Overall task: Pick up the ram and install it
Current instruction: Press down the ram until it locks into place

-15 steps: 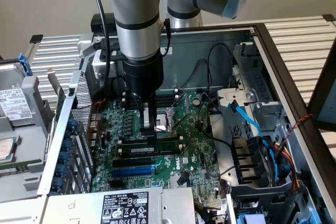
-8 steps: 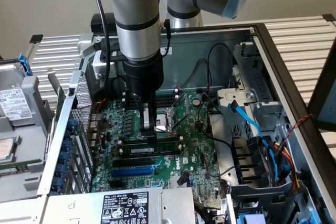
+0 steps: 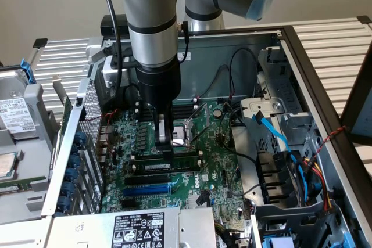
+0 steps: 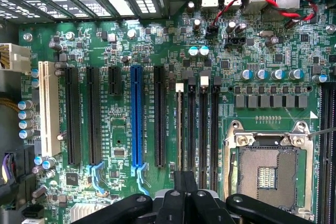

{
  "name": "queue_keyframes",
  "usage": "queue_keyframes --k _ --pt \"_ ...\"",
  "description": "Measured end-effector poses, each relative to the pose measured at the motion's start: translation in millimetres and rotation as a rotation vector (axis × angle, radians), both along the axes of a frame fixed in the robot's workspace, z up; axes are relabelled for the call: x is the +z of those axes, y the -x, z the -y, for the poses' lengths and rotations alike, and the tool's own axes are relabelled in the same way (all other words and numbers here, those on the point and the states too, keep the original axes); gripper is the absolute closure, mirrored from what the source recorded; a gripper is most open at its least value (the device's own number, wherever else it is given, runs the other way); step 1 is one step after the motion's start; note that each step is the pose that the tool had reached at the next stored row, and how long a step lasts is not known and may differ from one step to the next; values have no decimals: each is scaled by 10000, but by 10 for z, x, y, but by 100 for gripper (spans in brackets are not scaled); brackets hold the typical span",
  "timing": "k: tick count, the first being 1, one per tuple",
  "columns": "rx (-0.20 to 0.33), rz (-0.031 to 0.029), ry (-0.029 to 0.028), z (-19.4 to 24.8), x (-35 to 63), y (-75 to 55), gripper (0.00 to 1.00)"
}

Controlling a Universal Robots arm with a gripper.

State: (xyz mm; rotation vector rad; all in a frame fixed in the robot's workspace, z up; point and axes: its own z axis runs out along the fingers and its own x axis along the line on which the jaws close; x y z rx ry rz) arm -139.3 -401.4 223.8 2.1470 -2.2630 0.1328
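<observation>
Pincer [image 4: 185, 182] closed, empty, over ram [image 4: 180, 129] seated in mobo slot, inside PC case [image 3: 302, 56].

Tabletop [image 3: 331, 33]: pale, ribbed slats, seen behind and beside the gear. Open computer case [image 3: 302, 74] lies directly on it, side panel off, green circuit board facing up. At the exterior view's left, a grey metal drive unit [image 3: 17, 137] with a white label rests beside the case.
</observation>
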Motion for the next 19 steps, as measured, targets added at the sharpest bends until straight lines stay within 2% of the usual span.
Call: queue_keyframes --k 5,12,19 --pt "-1 7 -12 -2 22 -1 89" --pt "1 2 -2 -8 157 0 89" --pt "0 1 0 -11 216 0 89"
